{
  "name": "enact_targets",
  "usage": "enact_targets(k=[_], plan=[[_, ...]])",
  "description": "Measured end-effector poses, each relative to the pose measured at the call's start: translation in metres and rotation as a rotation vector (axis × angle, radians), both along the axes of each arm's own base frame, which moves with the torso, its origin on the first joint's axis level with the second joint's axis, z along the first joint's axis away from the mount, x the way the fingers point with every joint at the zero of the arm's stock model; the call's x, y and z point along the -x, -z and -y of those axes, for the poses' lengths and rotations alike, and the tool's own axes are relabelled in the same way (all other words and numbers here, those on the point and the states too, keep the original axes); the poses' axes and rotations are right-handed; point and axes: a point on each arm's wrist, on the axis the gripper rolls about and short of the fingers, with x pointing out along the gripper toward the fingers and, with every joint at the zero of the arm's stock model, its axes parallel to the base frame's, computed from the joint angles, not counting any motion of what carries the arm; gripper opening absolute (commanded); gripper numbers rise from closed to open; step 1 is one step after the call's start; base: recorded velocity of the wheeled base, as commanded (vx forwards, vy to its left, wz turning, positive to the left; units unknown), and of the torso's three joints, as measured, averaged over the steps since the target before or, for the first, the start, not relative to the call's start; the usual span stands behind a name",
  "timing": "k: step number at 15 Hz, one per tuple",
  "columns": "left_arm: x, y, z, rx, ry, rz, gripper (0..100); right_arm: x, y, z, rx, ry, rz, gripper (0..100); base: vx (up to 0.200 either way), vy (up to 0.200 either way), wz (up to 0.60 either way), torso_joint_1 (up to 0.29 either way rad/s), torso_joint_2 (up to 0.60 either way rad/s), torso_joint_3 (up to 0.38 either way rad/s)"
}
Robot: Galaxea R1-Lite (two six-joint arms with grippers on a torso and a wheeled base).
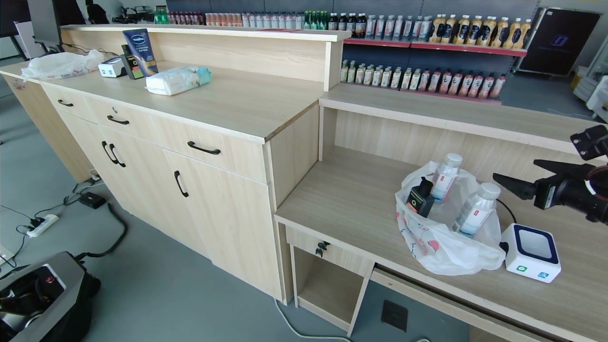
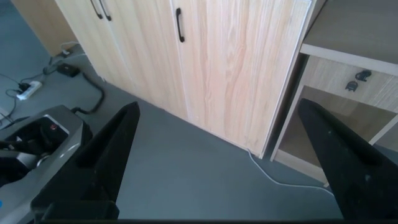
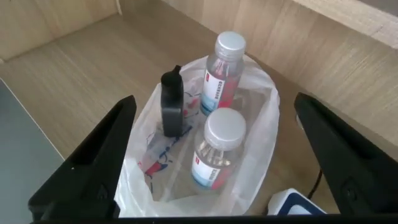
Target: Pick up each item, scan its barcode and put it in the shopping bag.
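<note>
Progress: 2 bottles (image 1: 476, 210) + black item (image 1: 420, 198) sat in shopping bag (image 1: 444, 254) | scanner (image 1: 532, 254) beside bag | R gripper (image 1: 514, 170) near bag, L gripper (image 2: 217, 104): both spread, empty | prob. near done

Pale wood counter (image 1: 247, 102) — black-handled cupboard doors (image 1: 228, 213) below; drink shelves (image 1: 427, 45) behind (power strip (image 1: 42, 225) on floor).
</note>
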Motion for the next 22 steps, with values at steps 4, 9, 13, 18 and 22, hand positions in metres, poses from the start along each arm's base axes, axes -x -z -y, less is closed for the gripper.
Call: enact_targets(k=[4, 9, 13, 18, 22], plan=[[0.000, 0.000, 0.000, 0.000, 0.000, 0.000, 100, 0.048, -0.045, 0.000, 0.100, 0.069, 0.059, 100, 0.000, 0.000, -0.60, 0.002, 0.00, 0.005], [0.000, 0.000, 0.000, 0.000, -0.001, 0.000, 100, 0.088, -0.066, 0.002, 0.102, 0.359, 0.010, 100, 0.000, 0.000, -0.60, 0.000, 0.00, 0.002], [0.000, 0.000, 0.000, 0.000, 0.000, 0.000, 100, 0.119, -0.067, -0.004, 0.043, 0.518, -0.008, 100, 0.000, 0.000, -0.60, 0.001, 0.00, 0.002], [0.000, 0.000, 0.000, 0.000, 0.000, 0.000, 100, 0.173, -0.002, -0.031, 0.001, 0.521, -0.109, 100, 0.000, 0.000, -0.12, 0.000, 0.00, 0.001], [0.000, 0.000, 0.000, 0.000, 0.000, 0.000, 100, 0.235, 0.069, -0.063, -0.083, 0.479, -0.229, 100, 0.000, 0.000, 0.00, 0.000, 0.00, 0.000]])
